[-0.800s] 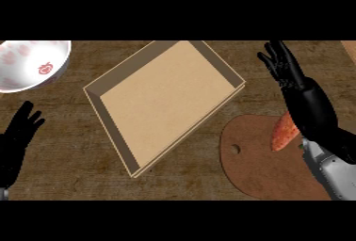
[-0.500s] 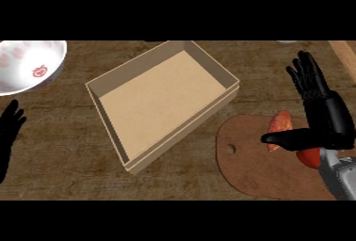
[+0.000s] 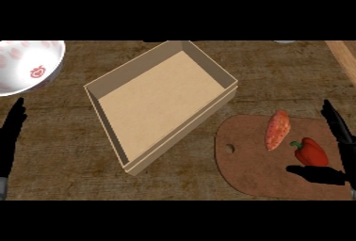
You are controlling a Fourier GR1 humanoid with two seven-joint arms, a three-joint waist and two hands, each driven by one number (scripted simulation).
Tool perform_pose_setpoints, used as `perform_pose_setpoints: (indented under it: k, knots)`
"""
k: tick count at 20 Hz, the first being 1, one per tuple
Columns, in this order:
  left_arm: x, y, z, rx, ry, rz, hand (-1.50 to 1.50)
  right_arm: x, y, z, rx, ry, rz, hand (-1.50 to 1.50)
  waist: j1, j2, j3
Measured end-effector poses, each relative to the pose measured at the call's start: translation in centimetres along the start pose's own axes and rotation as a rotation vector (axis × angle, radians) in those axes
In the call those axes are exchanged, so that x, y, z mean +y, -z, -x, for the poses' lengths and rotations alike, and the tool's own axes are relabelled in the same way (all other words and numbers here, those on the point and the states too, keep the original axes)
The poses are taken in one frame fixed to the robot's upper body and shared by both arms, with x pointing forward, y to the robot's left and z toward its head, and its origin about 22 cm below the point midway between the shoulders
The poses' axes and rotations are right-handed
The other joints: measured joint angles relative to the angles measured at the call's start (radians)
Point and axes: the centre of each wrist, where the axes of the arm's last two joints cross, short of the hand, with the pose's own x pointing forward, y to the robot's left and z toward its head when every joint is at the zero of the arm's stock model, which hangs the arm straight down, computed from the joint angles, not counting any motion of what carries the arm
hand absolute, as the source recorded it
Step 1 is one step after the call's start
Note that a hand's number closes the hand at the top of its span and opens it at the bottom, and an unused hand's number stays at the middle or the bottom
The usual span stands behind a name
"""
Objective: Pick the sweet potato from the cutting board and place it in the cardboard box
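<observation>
An orange sweet potato [image 3: 277,130] lies on the brown cutting board [image 3: 246,164] at the right, with a red bell pepper [image 3: 312,151] beside it. My right hand [image 3: 338,141] is open at the right edge, fingers straight up, thumb under the pepper, just right of both vegetables and touching neither as far as I can see. The cardboard box [image 3: 111,89] sits open and bare in the middle, left of the board. My left hand [image 3: 12,132] is open at the left edge, fingers up, resting.
A white bowl with red marks [image 3: 28,66] stands at the upper left. A light wooden strip [image 3: 342,54] runs along the upper right corner. Dark wooden counter [image 3: 62,174] shows around the box.
My right hand has drawn back to the right and lower, uncovering the sweet potato and the pepper. The view has hardly shifted; the box and board sit about where they were.
</observation>
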Motion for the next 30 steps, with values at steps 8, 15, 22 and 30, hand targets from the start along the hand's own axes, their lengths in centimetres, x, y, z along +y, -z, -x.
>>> perform_pose_setpoints:
  k: [8,15,22,30]
  knots:
    - [-1.0,0.9,0.3,-0.015,0.015,0.018,0.00,-5.7,-1.3,0.6,-0.028,-0.230,-0.070,-1.50,0.025,-0.004,-0.002]
    - [-1.8,1.2,0.7,-0.026,0.021,0.030,0.00,-8.1,2.1,-3.4,0.103,-0.476,-0.290,-1.50,0.041,-0.002,-0.003]
    - [-2.3,1.9,0.3,-0.026,0.014,0.036,0.00,-6.1,5.1,-6.4,0.262,-0.618,-0.491,-1.50,0.049,-0.002,-0.002]
    - [-2.5,1.6,0.5,-0.021,0.015,0.038,0.00,-2.7,8.3,-6.7,0.353,-0.683,-0.579,-1.50,0.046,-0.003,-0.001]
